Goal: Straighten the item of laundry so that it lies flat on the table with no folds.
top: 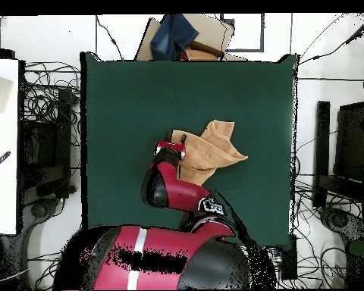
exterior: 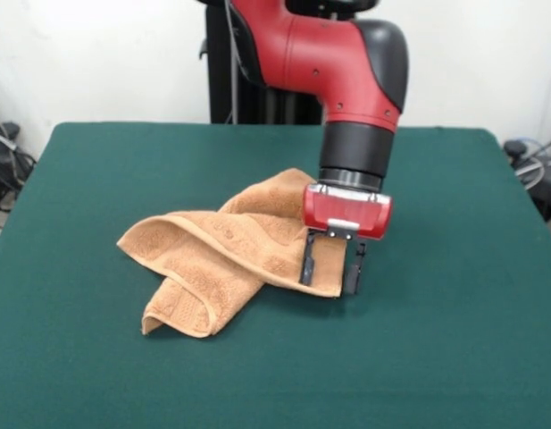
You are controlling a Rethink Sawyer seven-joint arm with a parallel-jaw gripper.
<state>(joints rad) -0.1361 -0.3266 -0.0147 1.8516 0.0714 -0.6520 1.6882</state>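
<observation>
The towel (exterior: pixel 226 255) lay crumpled and folded over itself near the middle of the table (exterior: pixel 454 357), one flap trailing toward the front-left in the front view. The gripper (exterior: pixel 331 266) stood low at the towel's right corner, its two fingers (exterior: pixel 306 259) spread apart with the corner's edge between them, not clamped.

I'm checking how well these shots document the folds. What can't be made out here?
- Overhead view: the towel's edge toward the robot, hidden beneath the arm and tool.
- Front view: towel layers under the top folds, covered by the cloth itself.
- Both views: the label, not visible.
- Front view: whether the tool's fingers pinch the corner.
</observation>
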